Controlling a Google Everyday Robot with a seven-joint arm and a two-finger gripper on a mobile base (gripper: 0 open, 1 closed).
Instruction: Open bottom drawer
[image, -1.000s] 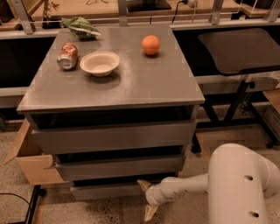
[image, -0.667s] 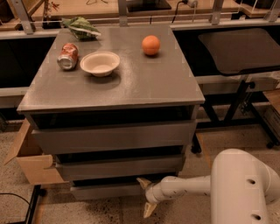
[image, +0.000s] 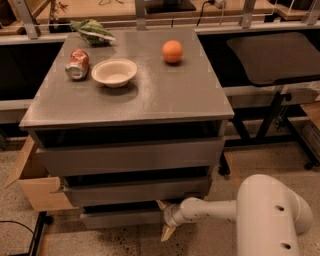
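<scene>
- Short, wide, flat grey bottom drawer (image: 120, 218): low in view at 6 o'clock, long axis 9-to-3, front facing 6.
- Cream two-finger gripper (image: 164, 218): at the drawer's 3 o'clock end, fingers spread apart.

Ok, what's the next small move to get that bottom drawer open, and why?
Probably close the gripper on the right end of the bottom drawer. Its fingers are spread, one above and one below that end of the front, and the drawer looks shut, so a grip should come before pulling.
</scene>
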